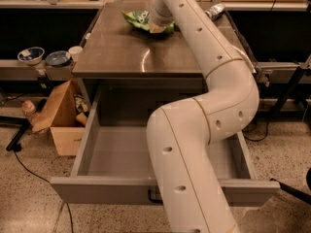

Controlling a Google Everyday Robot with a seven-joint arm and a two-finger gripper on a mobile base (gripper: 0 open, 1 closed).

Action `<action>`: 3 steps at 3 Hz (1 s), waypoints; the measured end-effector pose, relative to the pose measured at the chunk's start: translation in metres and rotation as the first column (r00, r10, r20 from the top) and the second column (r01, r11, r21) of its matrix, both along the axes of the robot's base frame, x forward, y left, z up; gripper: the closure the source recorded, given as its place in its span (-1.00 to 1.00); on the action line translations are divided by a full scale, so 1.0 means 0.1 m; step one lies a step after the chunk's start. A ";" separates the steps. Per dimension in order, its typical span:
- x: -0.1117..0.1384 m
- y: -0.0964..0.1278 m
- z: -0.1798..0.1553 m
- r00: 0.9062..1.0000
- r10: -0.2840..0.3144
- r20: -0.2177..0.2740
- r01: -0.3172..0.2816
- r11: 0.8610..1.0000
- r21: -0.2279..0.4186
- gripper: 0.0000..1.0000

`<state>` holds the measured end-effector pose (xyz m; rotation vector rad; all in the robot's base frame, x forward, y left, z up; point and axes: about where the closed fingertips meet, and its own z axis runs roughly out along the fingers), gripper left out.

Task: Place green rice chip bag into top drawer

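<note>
The green rice chip bag [137, 19] is at the far end of the brown counter top [121, 52], looking slightly raised off it. My gripper [156, 26] sits at the bag's right end, below the white wrist, shut on the bag; the wrist hides most of the fingers. The top drawer [97, 191] is pulled wide open under the counter. Its grey inside holds nothing I can see, and a small dark handle [154, 196] sits on its front panel. My white arm [214, 106] crosses over the drawer's right half.
An open cardboard box [60, 115] stands on the floor left of the drawer. Two bowls [30, 55] and a white cup [75, 52] sit on a low shelf at the left. A silvery object [214, 11] lies at the counter's back right. Cables run on the floor.
</note>
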<state>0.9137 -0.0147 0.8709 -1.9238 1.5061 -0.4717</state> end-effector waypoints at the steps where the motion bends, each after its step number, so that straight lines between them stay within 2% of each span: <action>1: -0.01 0.01 0.00 1.000 0.001 -0.002 -0.001 1.000 0.001 1.00; 3: -0.12 -0.10 0.46 0.999 -0.004 0.046 0.004 1.000 -0.005 1.00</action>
